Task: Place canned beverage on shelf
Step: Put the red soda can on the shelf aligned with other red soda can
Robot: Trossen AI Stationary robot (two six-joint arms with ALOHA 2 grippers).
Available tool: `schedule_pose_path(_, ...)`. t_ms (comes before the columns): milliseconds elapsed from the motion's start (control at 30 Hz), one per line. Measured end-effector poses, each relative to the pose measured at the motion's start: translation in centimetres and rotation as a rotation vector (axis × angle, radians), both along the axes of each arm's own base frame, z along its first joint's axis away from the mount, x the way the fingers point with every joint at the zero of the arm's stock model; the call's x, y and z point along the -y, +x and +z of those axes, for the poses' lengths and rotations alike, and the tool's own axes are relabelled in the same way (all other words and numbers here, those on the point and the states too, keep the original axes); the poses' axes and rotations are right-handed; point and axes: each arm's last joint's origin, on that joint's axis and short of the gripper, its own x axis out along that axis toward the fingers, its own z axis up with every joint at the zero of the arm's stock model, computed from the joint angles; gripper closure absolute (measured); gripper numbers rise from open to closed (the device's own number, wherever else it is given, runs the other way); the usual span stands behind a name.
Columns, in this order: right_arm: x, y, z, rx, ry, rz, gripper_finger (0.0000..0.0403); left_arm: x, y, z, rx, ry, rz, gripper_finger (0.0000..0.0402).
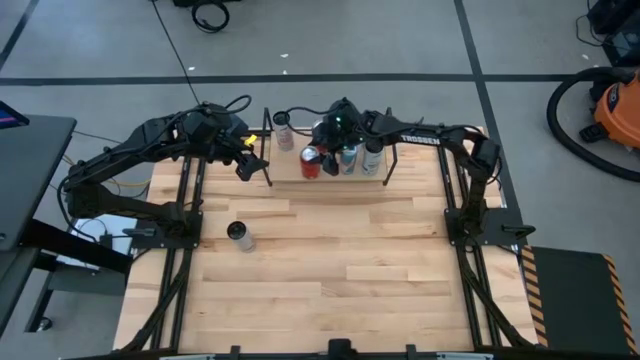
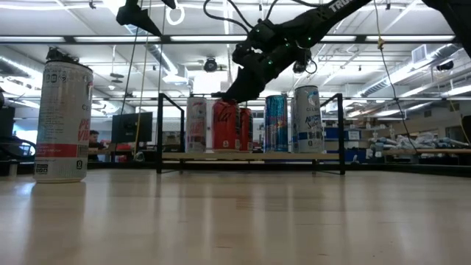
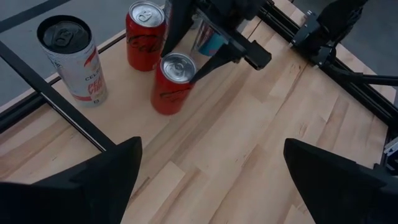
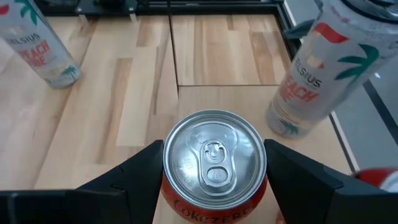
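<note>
Two grippers at the shelf [image 1: 385, 180].
Right gripper [image 4: 214, 177] clasps a red can [image 4: 214, 165] upright on the shelf board, fingers on both sides. Left gripper [image 3: 211, 171], jaws fully spread and empty, hovers beside the shelf's left end.

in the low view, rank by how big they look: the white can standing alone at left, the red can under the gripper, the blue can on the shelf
1. White can, though it is nearest the camera.
2. Blue can and red can: too alike to rank.
</note>
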Motion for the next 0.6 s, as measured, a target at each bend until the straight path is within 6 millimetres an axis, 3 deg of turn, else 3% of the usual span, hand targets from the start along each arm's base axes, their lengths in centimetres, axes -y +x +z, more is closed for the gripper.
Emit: schedule_pose_path(600, 1.0, -2.3, 0.8, -0.099, 0.003, -0.083, 0.0136, 0.0, -0.1, -0.1, -0.007, -0.003, 0.001, 0.0008)
